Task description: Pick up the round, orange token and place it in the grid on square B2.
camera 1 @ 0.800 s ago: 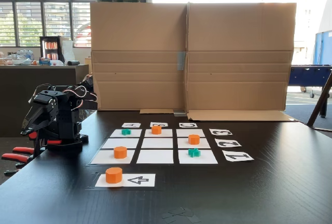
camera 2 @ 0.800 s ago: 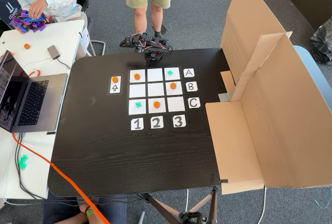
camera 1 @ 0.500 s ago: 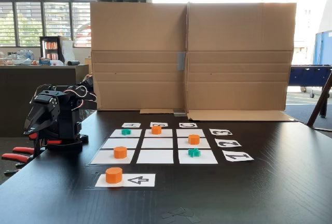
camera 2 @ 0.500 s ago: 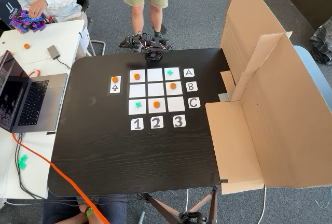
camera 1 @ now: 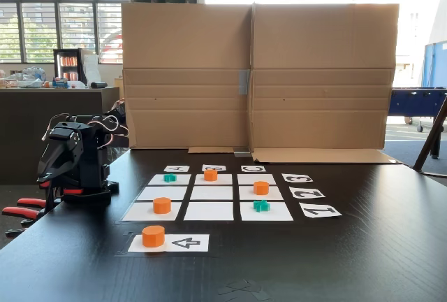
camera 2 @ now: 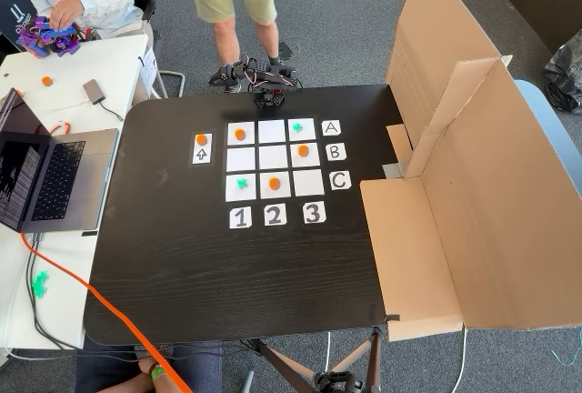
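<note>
Bright orange token (camera 1: 153,235) on white sheet with black arrow (camera 1: 186,242); white grid (camera 1: 211,193); green crosses (camera 1: 261,205); black worktop (camera 1: 349,260); brown cardboard (camera 1: 258,71).

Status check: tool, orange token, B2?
Arm folded at table edge, tool state unclear. Token on the arrow sheet, untouched. B2 bare, nothing in the way.

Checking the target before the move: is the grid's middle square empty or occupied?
Empty. The middle white paper square is bare in both fixed views; orange cylinders and green crosses occupy other squares.
</note>
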Available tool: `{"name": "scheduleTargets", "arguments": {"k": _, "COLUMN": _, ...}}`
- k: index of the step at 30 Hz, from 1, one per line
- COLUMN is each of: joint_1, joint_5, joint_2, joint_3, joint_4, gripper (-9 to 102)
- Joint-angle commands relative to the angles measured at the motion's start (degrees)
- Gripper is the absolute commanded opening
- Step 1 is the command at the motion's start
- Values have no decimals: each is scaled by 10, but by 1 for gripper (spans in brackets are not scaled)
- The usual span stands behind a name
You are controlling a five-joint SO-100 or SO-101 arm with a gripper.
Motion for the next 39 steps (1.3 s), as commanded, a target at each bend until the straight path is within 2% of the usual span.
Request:
{"name": "scheduleTargets", "arguments": {"k": 1, "joint_1": -8, "joint_5": -8, "joint_2": -42, "joint_3": -76, "joint_4": 22, "gripper": -1}}
{"name": "scheduleTargets", "arguments": {"k": 8, "joint_1": -48, "joint_5": -14, "joint_2": -216, "joint_3": -294, "joint_4": 133, "gripper": -1}}
{"name": "scheduleTargets", "arguments": {"k": 14, "joint_1": -73, "joint_5": -30, "joint_2": -340, "joint_3": -445, "joint_4": 250, "gripper": 7}}
{"name": "scheduleTargets", "arguments": {"k": 19, "joint_1": -83, "joint_5": -43, "joint_2": -431, "joint_3": -556, "joint_4": 326, "gripper": 19}}
{"name": "scheduleTargets", "arguments": {"k": 22, "joint_1": -96, "joint_5": -43, "joint_2": -484, "joint_3": -608, "joint_4": 360, "gripper": 30}}
{"name": "scheduleTargets", "arguments": {"k": 29, "joint_1": -134, "joint_5": -54, "joint_2": -625, "joint_3": -745, "joint_4": 448, "gripper": 43}}
{"name": "scheduleTargets", "arguments": {"k": 39, "joint_1": -193, "joint_5": -114, "joint_2": -801, "joint_3": -863, "joint_4": 465, "gripper": 51}}
